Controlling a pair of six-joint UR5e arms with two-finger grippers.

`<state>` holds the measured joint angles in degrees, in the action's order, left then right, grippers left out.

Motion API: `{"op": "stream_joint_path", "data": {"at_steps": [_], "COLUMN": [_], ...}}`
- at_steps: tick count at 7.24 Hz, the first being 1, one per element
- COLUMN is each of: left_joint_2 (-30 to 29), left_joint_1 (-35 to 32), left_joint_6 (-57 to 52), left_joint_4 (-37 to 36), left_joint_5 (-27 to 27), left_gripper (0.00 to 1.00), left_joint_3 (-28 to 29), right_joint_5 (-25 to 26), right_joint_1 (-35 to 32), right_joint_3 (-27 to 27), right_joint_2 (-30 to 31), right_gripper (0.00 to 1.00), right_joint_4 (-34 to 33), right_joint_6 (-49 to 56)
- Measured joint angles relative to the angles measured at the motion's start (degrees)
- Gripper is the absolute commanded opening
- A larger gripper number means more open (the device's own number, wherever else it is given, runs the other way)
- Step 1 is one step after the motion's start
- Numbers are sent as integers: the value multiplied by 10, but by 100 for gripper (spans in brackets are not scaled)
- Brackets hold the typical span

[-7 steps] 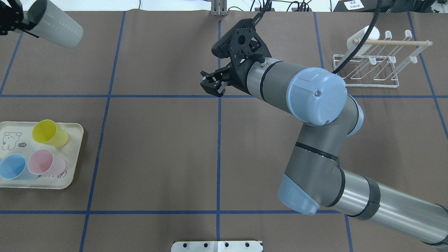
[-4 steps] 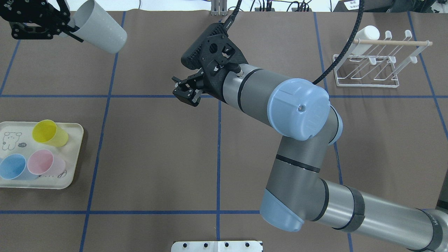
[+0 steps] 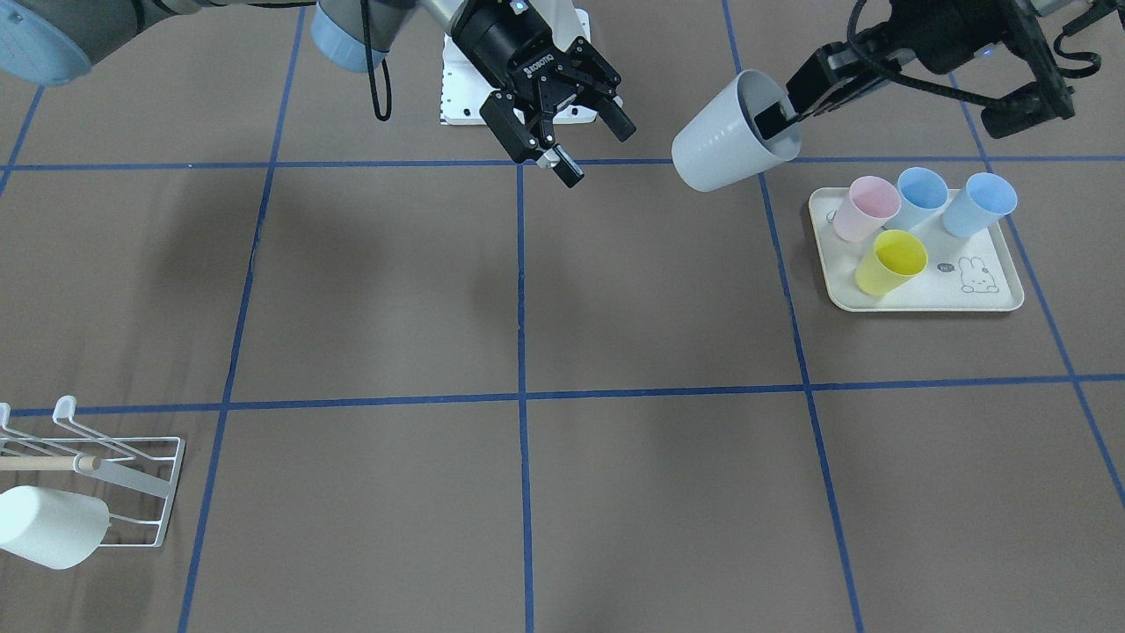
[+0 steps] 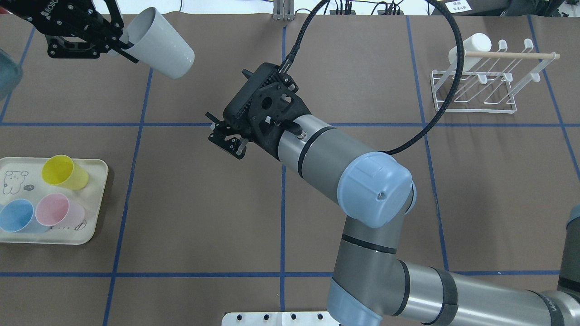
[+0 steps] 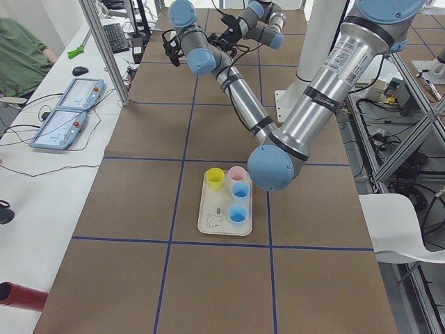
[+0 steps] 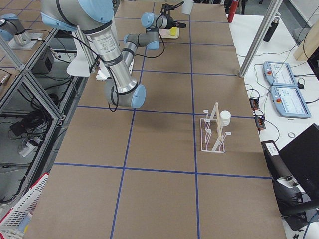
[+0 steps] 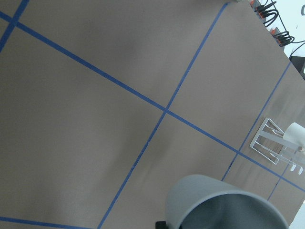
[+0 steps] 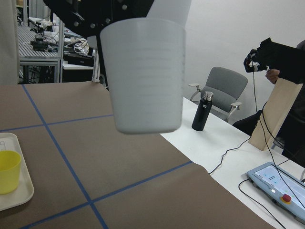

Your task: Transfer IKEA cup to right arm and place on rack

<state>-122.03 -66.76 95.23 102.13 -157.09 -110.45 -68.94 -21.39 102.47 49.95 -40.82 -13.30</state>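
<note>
While the handover is yet to happen, the front view shows the left gripper [image 3: 778, 119] pinching the rim of the pale cup [image 3: 734, 132], tilted aloft right of the picture's centre; the right gripper [image 3: 596, 149], spread and empty, faces it, well apart. Overhead, the rack [image 4: 487, 81] stands near the far right corner. Next, probably: straddle the cup's body.

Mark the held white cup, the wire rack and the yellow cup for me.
white cup [image 3: 716, 145], front-facing view, on its outer side wall.
wire rack [image 4: 512, 55], overhead view, on the wooden rod across it.
yellow cup [image 3: 898, 254], front-facing view, in its open mouth.
</note>
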Motion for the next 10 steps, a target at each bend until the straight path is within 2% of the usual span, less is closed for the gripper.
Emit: {"op": "stream_joint_path", "data": {"at_steps": [2,10], "left_joint_2": [-4,-23], "left_joint_1": [4,39], "left_joint_6": [1,1], "left_joint_4": [2,4], "left_joint_5": [-14,-18], "left_gripper": [0,0], "left_joint_3": [1,10], "right_joint_5": [18,34], "right_joint_1": [12,16], "right_joint_3": [-15,-16], "right_joint_2": [-2,-8], "right_gripper": [98,98], "right_joint_4": [40,46], "right_joint_6": [1,5]}}
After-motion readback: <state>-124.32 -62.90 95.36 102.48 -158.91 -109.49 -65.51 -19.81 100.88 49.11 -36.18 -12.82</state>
